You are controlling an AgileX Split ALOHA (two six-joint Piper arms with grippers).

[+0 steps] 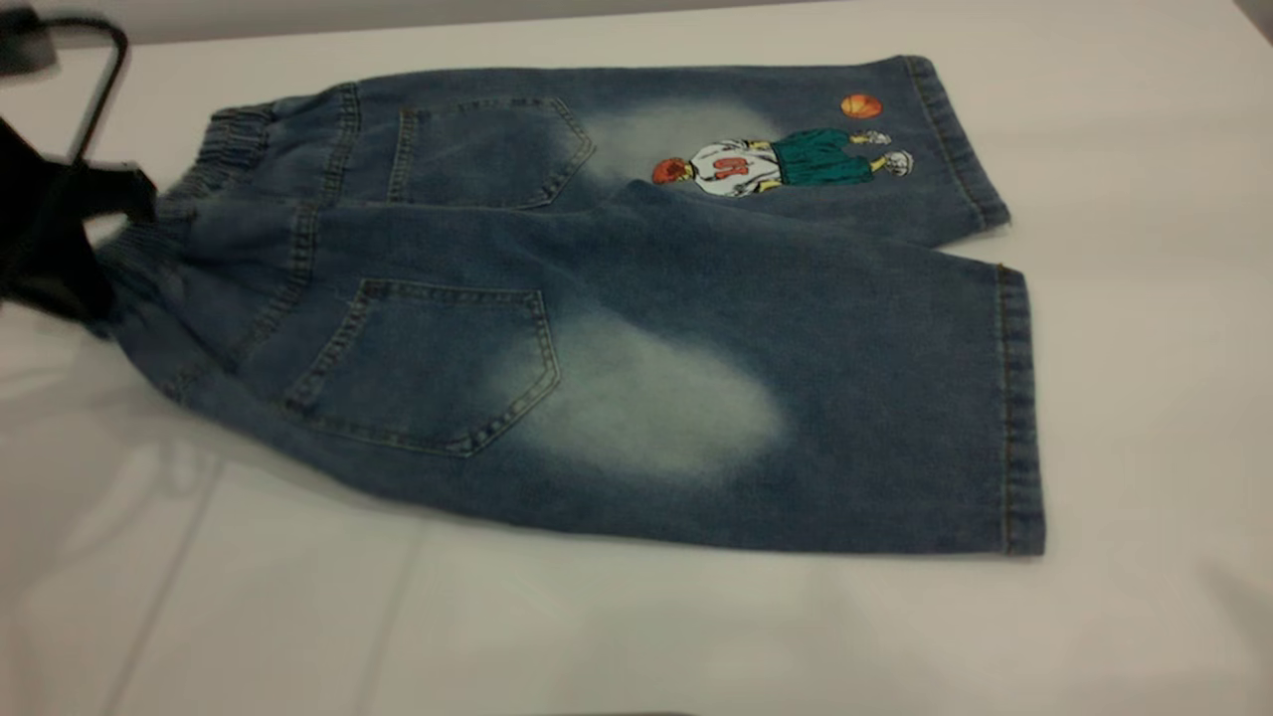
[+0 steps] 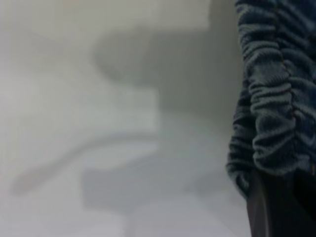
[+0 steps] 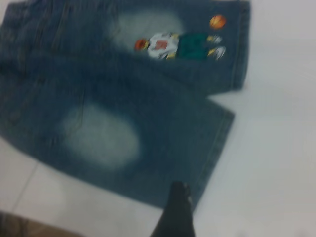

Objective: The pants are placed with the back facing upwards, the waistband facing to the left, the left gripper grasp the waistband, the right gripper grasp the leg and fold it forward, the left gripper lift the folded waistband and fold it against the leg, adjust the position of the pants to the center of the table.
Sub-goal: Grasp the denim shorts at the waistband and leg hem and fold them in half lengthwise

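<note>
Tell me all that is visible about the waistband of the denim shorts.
The waistband is a gathered, ruffled elastic band of darker blue denim along the top edge of the pants, at the exterior view's left. It looks bunched and slightly raised off the table near the left gripper, which is right against it. In the left wrist view its folds show ribbed puckers, with a dark gripper finger beside them.

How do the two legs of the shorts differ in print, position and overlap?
The far leg carries a basketball-player cartoon; the near leg has only a pale faded patch. The near leg lies closer to the camera and partly overlaps the far leg's inner edge. Both are faded blue denim with stitched hems, lying flat on the table.
</note>
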